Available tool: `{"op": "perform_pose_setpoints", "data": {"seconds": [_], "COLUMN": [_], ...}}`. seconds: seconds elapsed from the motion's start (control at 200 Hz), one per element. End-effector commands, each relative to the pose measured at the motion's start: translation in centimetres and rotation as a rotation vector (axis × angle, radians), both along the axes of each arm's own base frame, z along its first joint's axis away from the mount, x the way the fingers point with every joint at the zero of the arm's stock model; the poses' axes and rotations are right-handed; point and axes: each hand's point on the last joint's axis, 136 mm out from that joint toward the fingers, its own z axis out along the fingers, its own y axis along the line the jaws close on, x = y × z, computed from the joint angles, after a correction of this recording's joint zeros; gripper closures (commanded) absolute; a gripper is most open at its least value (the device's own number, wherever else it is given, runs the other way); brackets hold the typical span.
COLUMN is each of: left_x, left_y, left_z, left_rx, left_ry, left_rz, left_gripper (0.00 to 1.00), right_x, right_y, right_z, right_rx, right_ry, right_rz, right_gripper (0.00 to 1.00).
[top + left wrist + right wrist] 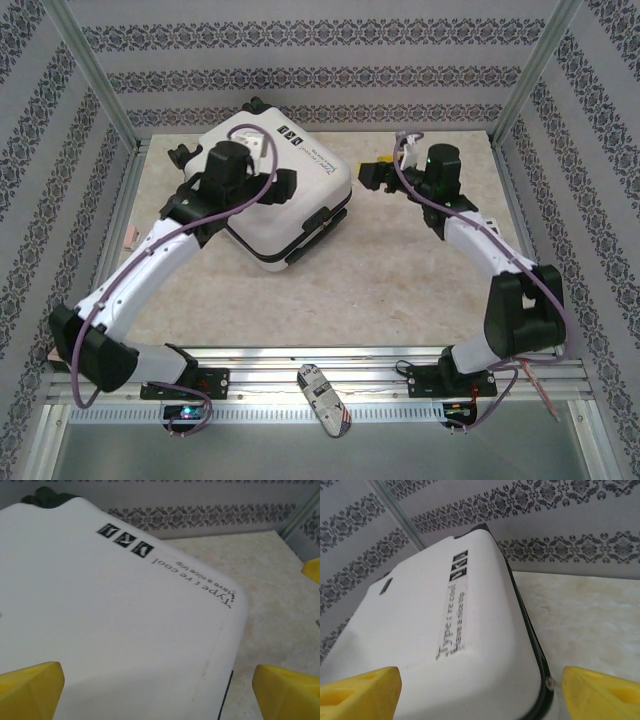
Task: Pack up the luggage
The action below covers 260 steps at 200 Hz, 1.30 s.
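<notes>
Two sets of jaws, both released: my left over the small white hard-shell suitcase (312, 185) at upper centre, my right beside it; I should press squarely, not shove.

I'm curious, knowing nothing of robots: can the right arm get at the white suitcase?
Probably yes: the right arm points its open jaws at the luggage across a gap of table.
</notes>
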Motion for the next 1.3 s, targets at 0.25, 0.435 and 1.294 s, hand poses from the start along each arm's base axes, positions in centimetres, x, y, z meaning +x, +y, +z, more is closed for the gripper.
{"op": "perform_pose_setpoints", "data": {"seconds": [0.25,0.435,1.294], "left_x": [3.0,3.5,3.5], "left_y": [-5.0,-5.6,-6.4], "left_z": [-5.2,-6.4,-7.8], "left_rx": [0.166,0.158,0.132], "left_ry": [0.107,0.130,0.169], "left_rz": [-0.052,-0.052,-0.063], "left_gripper": [0.05,0.05,0.06], "right_x": [-6.9,-6.4,-5.5], "right_y": [5.3,7.6,12.2], "right_z": [-10.8,-13.7,-14.9], "right_rx": [-0.147,-0.156,-0.172], "right_ry": [0.083,0.131,0.094], "right_rz": [0.083,0.108,0.228], "right_gripper": [0.34,0.39,0.54]}}
